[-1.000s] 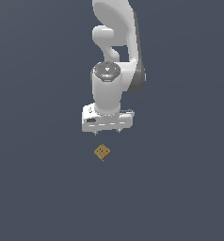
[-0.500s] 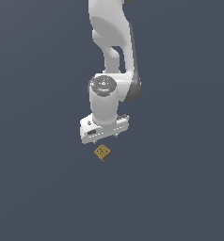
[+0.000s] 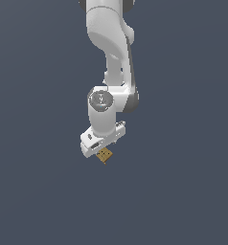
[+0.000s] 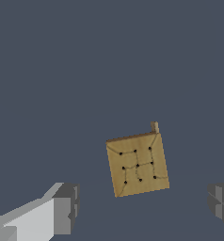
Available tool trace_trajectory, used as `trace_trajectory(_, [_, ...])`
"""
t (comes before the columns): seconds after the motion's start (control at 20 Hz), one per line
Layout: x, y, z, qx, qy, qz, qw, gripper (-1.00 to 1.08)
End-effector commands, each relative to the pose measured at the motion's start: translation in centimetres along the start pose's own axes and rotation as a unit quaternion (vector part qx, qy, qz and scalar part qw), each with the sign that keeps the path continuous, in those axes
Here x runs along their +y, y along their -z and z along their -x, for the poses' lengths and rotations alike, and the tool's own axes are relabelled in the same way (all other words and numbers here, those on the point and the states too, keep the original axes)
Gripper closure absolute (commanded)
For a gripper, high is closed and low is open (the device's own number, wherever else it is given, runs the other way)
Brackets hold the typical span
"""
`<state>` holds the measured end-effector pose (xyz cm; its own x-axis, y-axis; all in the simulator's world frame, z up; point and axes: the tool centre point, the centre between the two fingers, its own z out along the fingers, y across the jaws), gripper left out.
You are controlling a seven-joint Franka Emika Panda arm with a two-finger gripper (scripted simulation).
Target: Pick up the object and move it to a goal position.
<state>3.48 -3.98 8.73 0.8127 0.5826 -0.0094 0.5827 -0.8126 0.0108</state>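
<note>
- Tan-gold and flat, one block point(image 4: 138, 163) is all I count to pick; its face carries nine dark dots in a three-by-three grid joined by thin lines, and a small stub sticks out at one corner.
- I see one white arm point(image 3: 110, 57) and one hand point(image 3: 99, 149), nothing more, on a plain slate-grey worktop point(image 3: 183, 191).
- From the exterior view, the block pokes out just under the hand's lower edge, towards the exterior view's right of it; the hand covers part of it, so I cannot tell from there whether they touch.
- From the wrist view, I have the hand spread wide: one grey finger pad point(image 4: 66, 208) sits to one side of the block and the second only shows at the frame's edge, both well apart from the block's edges.
- The block lies between the two fingers, turned slightly askew to the line joining them, with bare worktop showing on every side of it.
- Around the block I find open grey worktop in all directions; no worktop edge shows in either view.
- I cannot tell how high the hand sits above the block.
</note>
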Motion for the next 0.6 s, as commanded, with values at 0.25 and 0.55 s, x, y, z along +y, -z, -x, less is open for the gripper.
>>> trace_trajectory(0.25, [0.7, -1.9, -0.2, 0.003, 0.064, -0.003, 0.998, -0.92])
trace_trajectory(0.55, [0.9, -2.6, -0.2, 0.005, 0.087, -0.005, 0.9962, -0.92])
